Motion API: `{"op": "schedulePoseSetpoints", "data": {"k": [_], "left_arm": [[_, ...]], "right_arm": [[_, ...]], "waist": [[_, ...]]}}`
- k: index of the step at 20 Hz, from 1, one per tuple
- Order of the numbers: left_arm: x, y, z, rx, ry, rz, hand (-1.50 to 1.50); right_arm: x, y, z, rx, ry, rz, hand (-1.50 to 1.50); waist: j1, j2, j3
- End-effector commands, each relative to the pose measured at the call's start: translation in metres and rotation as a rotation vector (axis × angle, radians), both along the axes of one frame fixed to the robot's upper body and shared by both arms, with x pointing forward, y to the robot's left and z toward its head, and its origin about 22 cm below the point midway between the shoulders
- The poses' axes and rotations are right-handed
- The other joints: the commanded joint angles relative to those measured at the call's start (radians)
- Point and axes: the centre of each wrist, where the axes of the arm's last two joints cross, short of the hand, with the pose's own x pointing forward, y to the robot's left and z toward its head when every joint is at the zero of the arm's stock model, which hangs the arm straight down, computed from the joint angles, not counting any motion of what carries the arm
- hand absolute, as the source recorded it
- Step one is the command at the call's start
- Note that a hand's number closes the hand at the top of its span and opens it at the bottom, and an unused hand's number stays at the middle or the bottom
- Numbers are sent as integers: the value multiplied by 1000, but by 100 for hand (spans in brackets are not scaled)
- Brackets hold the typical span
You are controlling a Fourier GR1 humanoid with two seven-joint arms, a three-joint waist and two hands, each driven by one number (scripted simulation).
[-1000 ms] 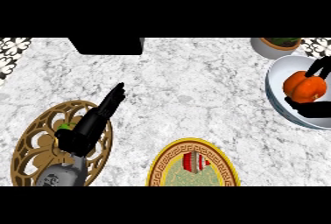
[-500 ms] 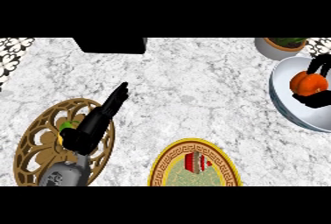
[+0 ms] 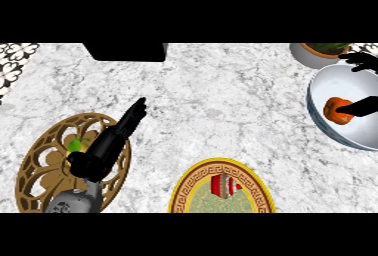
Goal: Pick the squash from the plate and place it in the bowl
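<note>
An orange squash [image 3: 334, 108] lies inside the white bowl [image 3: 325, 81] at the right edge, low on its left wall. My right hand [image 3: 361, 105] reaches in from the right, its fingers spread wide; one dark finger touches the squash and another part shows above near the bowl's rim. The rest of that hand is cut off by the view's edge. My left hand [image 3: 100, 152] rests open with straight fingers pointing up and right, over a brown openwork plate [image 3: 35, 161] at the lower left.
A small green thing [image 3: 74, 145] lies on the brown plate beside my left hand. A yellow-rimmed plate [image 3: 255, 186] with a red item [image 3: 219, 184] sits at the bottom centre. A potted plant [image 3: 316, 53] stands at the top right, a black block [image 3: 125, 51] at the top.
The squash has sunk lower in the bowl and my right hand's fingers have spread away from it. The left hand has barely moved.
</note>
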Motion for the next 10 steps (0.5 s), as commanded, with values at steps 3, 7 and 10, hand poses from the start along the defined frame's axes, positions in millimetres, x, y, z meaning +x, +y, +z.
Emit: {"op": "schedulePoseSetpoints", "data": {"k": [3,7,10], "left_arm": [[7,8,0,-8,3,7,0],[1,11,-2,2,-5,12,0],[5,4,7,-22,-6,-12,0]], "right_arm": [[9,-20,28,207,-144,-75,-150],[9,-33,27,367,-196,-221,-150],[-25,-85,28,443,-200,-268,-150]], "waist": [[-8,-1,-1],[1,1,0],[2,6,2]]}}
